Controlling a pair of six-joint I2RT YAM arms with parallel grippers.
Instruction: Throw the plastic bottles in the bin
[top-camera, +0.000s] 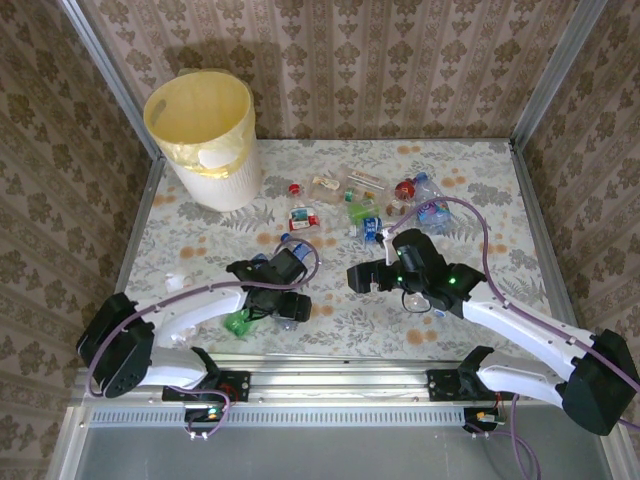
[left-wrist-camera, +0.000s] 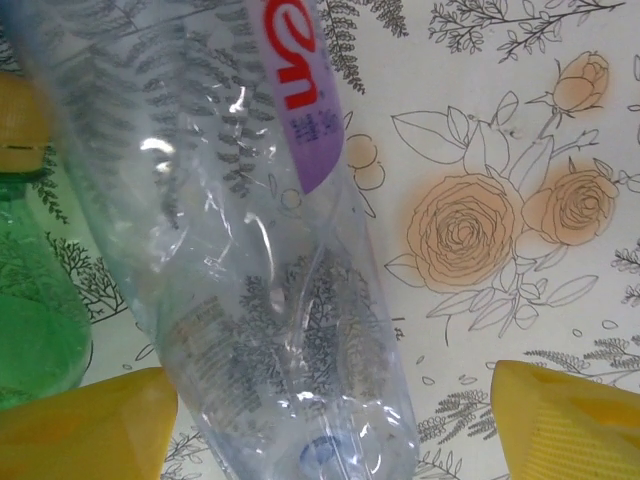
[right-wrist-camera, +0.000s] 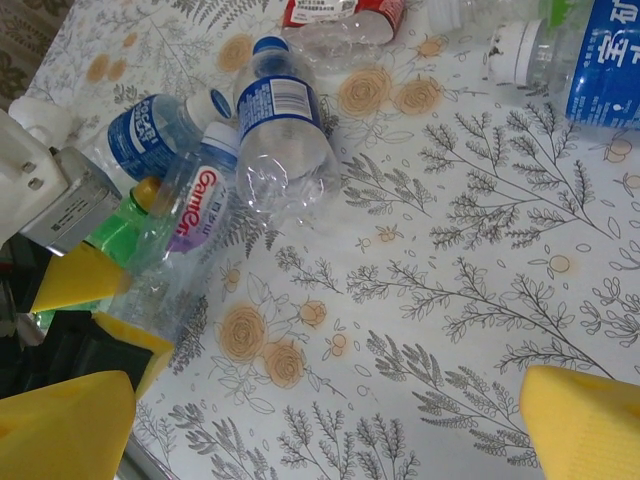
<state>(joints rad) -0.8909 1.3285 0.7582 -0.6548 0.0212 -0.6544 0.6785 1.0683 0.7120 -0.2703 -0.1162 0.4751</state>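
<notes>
A clear crushed plastic bottle (left-wrist-camera: 270, 300) with a purple-and-red label lies on the flowered table between the yellow fingers (left-wrist-camera: 85, 425) of my left gripper (left-wrist-camera: 325, 430). The left finger is against its side; a gap remains at the right finger, so the jaws are open around it. A green bottle (left-wrist-camera: 35, 300) with a yellow cap lies just to its left. My right gripper (right-wrist-camera: 325, 430) hangs open over bare tablecloth. Several more bottles (top-camera: 360, 205) lie mid-table. The pale-yellow bin (top-camera: 205, 140) stands at the far left corner.
In the right wrist view two blue-labelled bottles (right-wrist-camera: 280, 130) lie beside the clear one (right-wrist-camera: 190, 220), and another (right-wrist-camera: 600, 60) sits at top right. Metal rails (top-camera: 135, 215) and wallpapered walls fence the table. The left gripper works near the front edge.
</notes>
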